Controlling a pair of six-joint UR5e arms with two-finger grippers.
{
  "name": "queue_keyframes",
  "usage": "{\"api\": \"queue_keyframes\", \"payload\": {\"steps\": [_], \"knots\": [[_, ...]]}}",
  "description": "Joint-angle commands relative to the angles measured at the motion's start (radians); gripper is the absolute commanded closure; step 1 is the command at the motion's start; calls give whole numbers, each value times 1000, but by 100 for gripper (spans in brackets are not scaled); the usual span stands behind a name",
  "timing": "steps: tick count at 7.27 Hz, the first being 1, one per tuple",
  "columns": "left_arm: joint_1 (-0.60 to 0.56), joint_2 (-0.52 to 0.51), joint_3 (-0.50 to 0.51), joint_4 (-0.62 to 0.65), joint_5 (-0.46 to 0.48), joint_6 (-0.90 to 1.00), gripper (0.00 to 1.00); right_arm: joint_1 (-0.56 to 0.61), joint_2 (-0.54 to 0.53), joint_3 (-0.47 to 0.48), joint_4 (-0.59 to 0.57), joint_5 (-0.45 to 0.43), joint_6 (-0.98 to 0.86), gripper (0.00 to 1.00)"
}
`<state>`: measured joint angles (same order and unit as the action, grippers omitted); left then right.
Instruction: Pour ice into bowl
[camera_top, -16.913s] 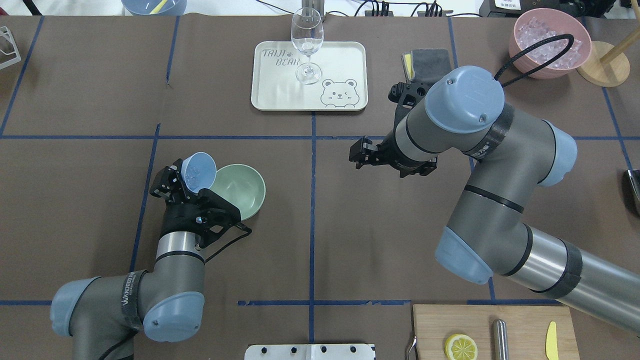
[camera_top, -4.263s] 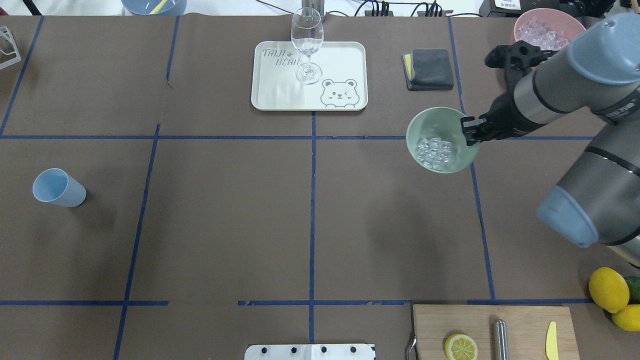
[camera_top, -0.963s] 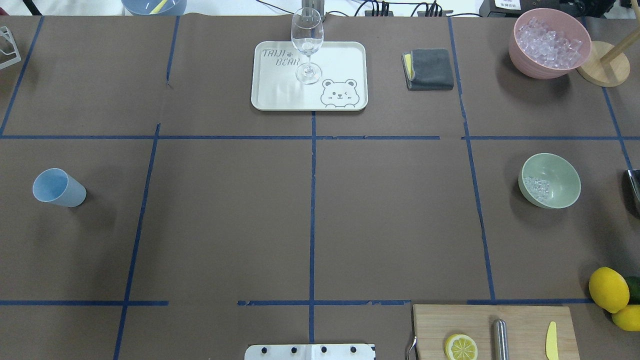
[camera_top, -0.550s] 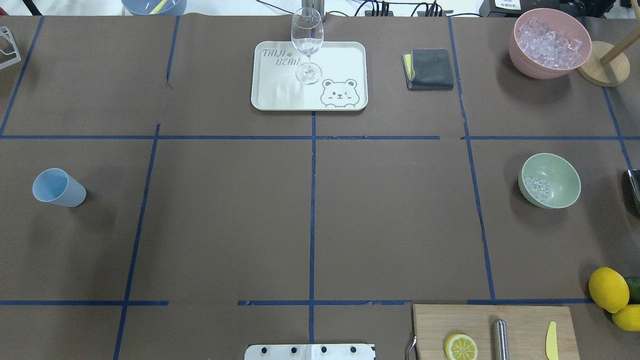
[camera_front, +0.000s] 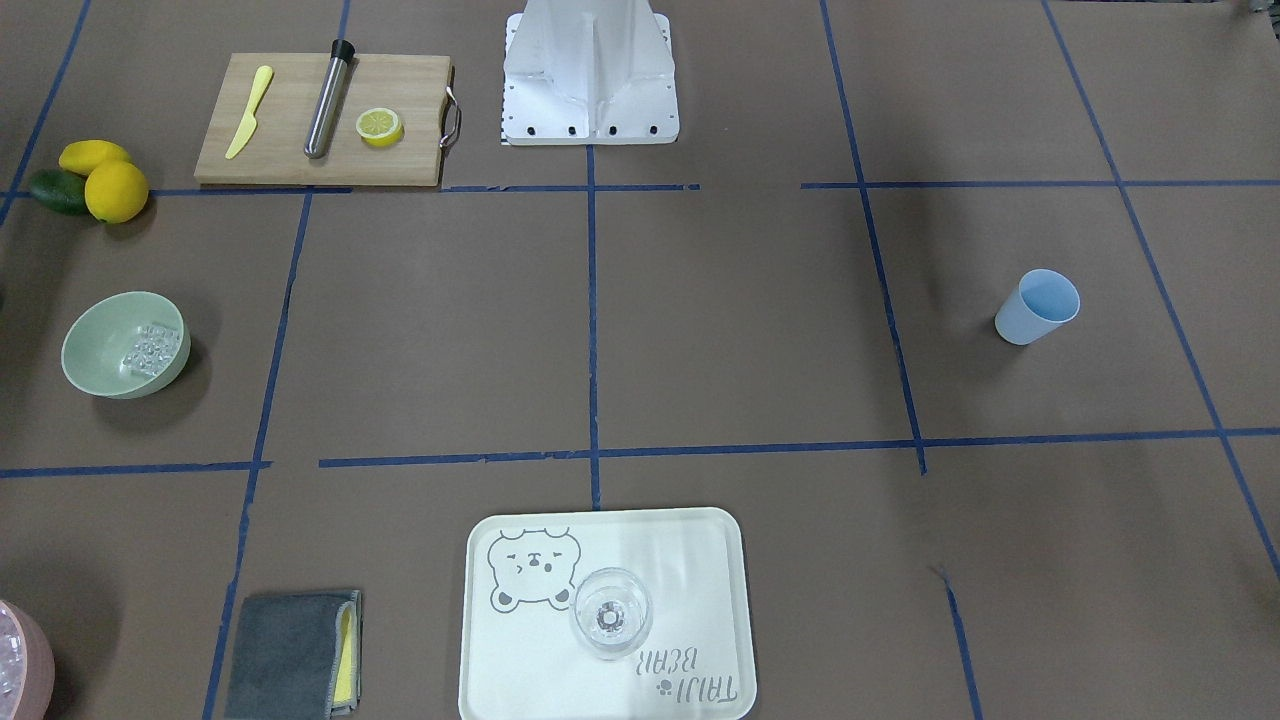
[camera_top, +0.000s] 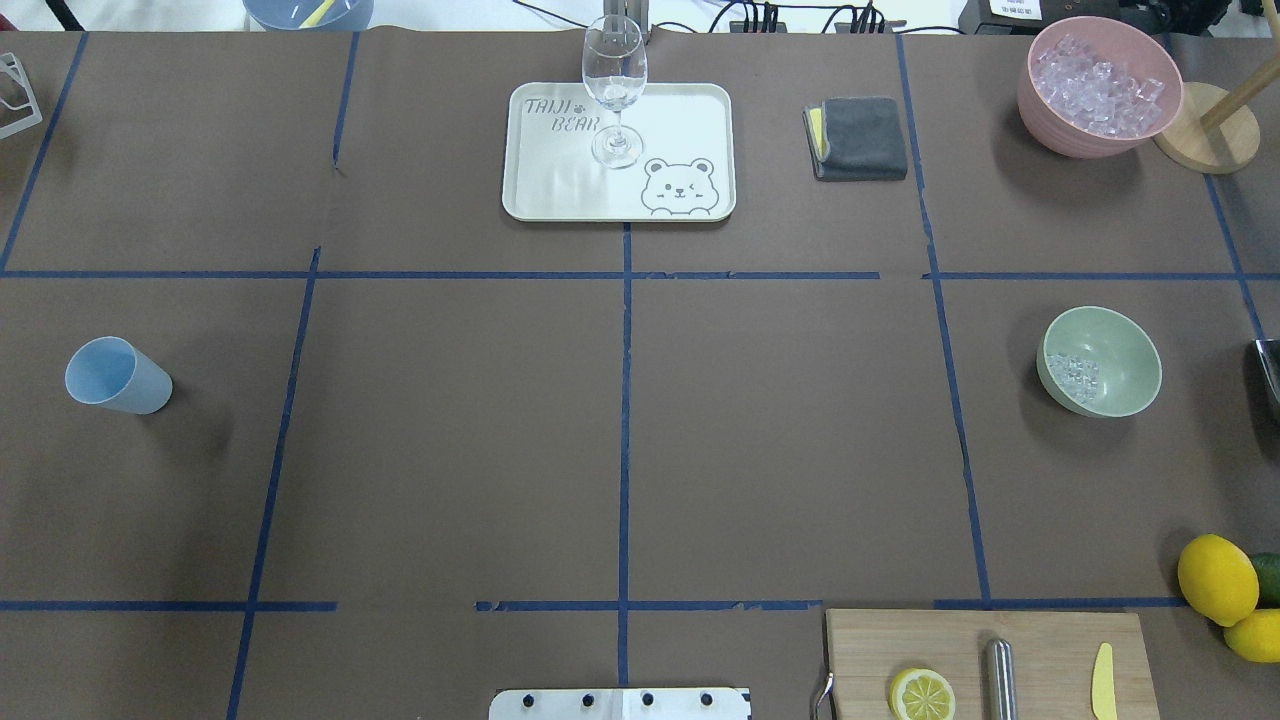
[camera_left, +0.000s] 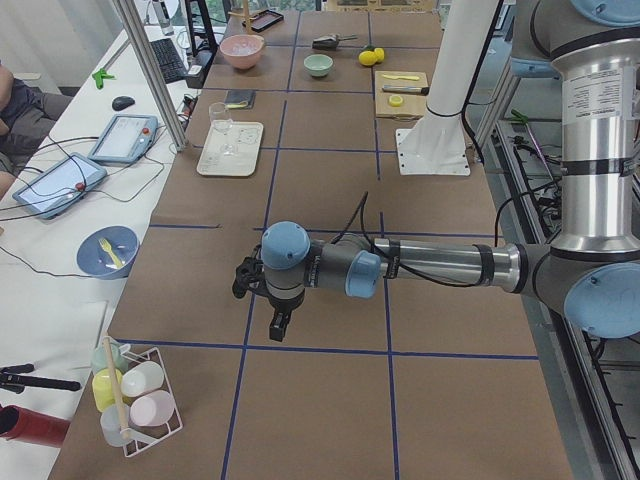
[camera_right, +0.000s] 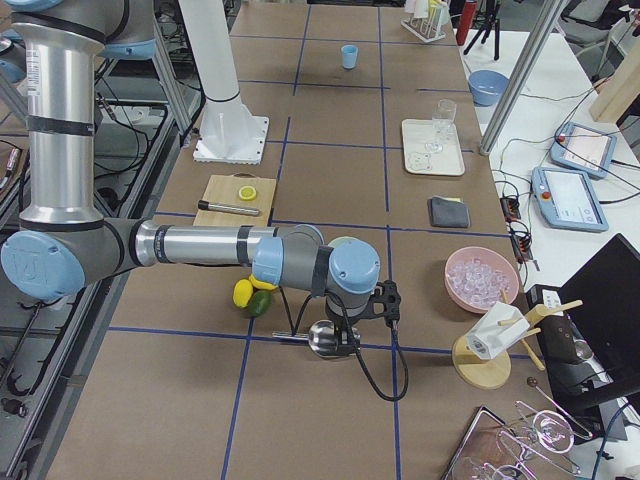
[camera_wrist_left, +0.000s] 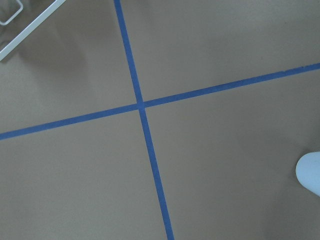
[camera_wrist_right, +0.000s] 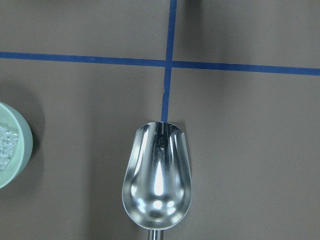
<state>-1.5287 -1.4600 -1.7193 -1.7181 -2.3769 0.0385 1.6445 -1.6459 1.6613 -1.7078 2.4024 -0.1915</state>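
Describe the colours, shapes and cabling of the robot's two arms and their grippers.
Both arms are alike: the left arm and right arm have silver tube segments, grey joint housings with pale blue round caps, and black bands. The left gripper and right gripper are black, each with a looping black cable at the wrist.

Soft, even light from above fills every view, bright without harshness. The table (camera_top: 450, 450) shows no hot spots; shadows are faint and blurred at the edges, one pooling beside the bowl (camera_front: 95, 345) and another by the cup (camera_top: 118, 375). The tray (camera_top: 690, 120) carries a pale sheen, and the metal scoop (camera_wrist_right: 156, 175) holds bright reflections. The wrist views look slightly soft.
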Motion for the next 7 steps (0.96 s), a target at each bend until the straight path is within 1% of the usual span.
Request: {"api": "queue_keyframes", "payload": {"steps": [1,2,3,7], "knots": [[-20,9,3,3,4,-2,0,1,6,-64,56,14,16,0],[-40,9,4,5,14,-2,0,4,8,-58,57,15,27,0],[-41,10,13,6,15,-2,0,17,8,-52,57,33,29,0],[-42,12,27,3,15,0,0,29,6,-41,59,37,29,0]]}}
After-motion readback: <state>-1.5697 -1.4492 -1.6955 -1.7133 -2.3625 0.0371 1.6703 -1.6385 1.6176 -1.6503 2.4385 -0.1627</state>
